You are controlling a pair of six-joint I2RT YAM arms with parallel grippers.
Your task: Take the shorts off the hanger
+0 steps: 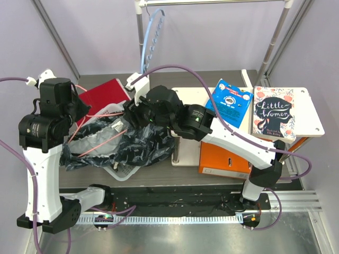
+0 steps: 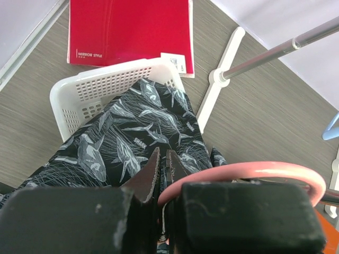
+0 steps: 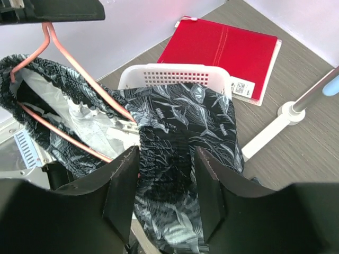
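The left gripper (image 2: 163,156) is closed on the pink hanger (image 2: 254,170). The right gripper (image 3: 165,154) has its jaws half apart around the shark-print shorts (image 3: 177,119), which lie over the white basket (image 3: 175,74).

**Item count.** Garments: one, the shorts (image 1: 132,145). Hangers: two, a pink wire hanger (image 1: 98,138) and a light-blue hanger (image 1: 150,39), far. Baskets: one white basket (image 2: 79,90). Books, right: three, a blue book (image 1: 230,103), the "Little Women" book (image 1: 273,114) and an orange volume (image 1: 222,159). Notebooks: one red notebook (image 1: 106,94), far left. Robot arms: two, with a left end effector (image 2: 163,156) and a right end effector (image 3: 165,156).
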